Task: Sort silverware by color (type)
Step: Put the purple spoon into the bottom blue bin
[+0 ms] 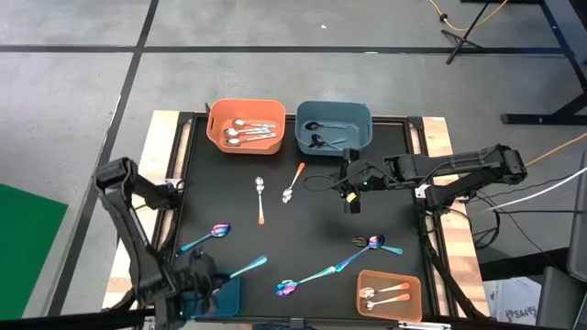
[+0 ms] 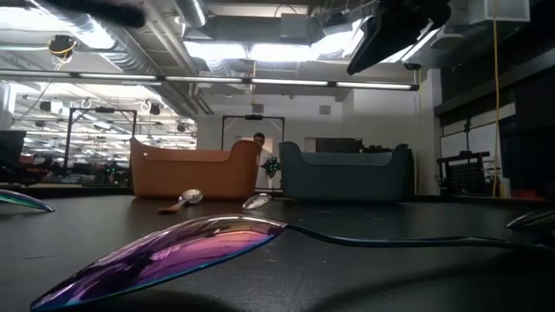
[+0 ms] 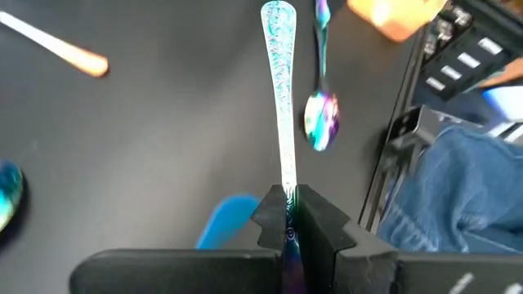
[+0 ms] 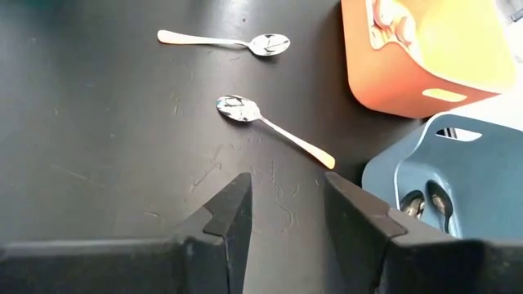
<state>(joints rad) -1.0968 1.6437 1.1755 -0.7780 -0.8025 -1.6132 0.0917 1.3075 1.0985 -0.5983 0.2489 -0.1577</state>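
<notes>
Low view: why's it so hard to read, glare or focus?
Low view: both. The ceiling lights blow out, and the near iridescent spoon is a soft blur filling the foreground, while the orange bin and blue bin behind it look sharper. High view: even light, no glare on the black table.

On the black table point(image 1: 229, 197), an orange bin point(image 1: 245, 126) at the far edge holds silver spoons point(image 1: 249, 133), and the blue-grey bin point(image 1: 334, 128) beside it holds black spoons point(image 1: 323, 134); two orange-handled spoons point(image 1: 276, 193) lie just in front of them. Near the front, a smaller orange bin point(image 1: 388, 293) holds orange-handled spoons, and iridescent spoons point(image 1: 321, 270) lie scattered; the left gripper point(image 1: 204, 275) sits over a blue bin point(image 1: 225, 295) at the front left, a teal handle point(image 1: 246, 268) sticking out from it. The right gripper point(image 1: 349, 188) hangs mid-table, jaws apart.
</notes>
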